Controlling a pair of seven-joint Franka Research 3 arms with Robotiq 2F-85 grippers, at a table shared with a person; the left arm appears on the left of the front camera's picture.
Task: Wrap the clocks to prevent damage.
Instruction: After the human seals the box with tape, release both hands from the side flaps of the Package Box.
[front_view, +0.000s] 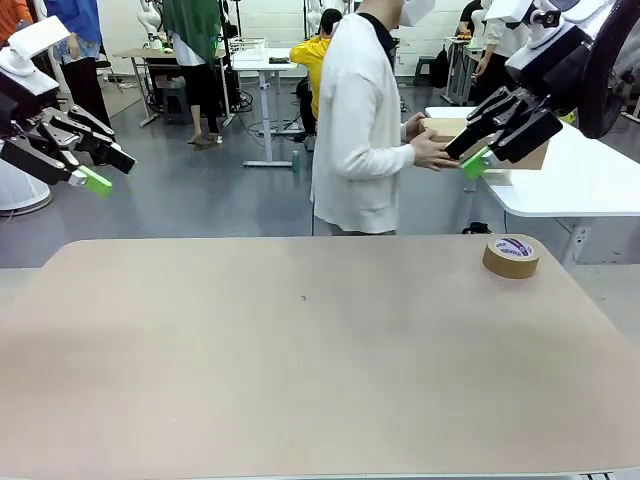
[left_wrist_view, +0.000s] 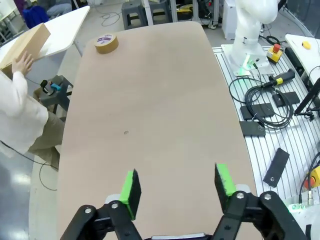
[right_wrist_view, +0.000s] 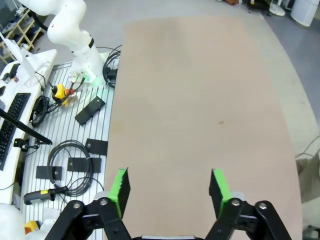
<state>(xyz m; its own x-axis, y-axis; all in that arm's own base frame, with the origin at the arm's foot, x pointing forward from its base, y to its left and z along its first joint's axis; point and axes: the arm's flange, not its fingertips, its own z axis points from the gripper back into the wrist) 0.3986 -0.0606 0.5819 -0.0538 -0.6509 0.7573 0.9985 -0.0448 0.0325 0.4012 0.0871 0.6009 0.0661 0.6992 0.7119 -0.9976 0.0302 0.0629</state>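
Tape roll (front_view: 511, 256) on table (front_view: 300, 360); person's hands (front_view: 432, 150) on cardboard box (front_view: 500, 140) beyond.

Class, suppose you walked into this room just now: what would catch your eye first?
A lone roll of brown tape sits near the far right corner of the bare tan table. Both the left gripper and right gripper hang open above it, while a person beyond handles a cardboard box at a side table.

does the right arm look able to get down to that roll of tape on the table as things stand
Probably yes. The roll of tape lies alone near the table's far right corner, and the right gripper hangs open above that side with nothing between them.
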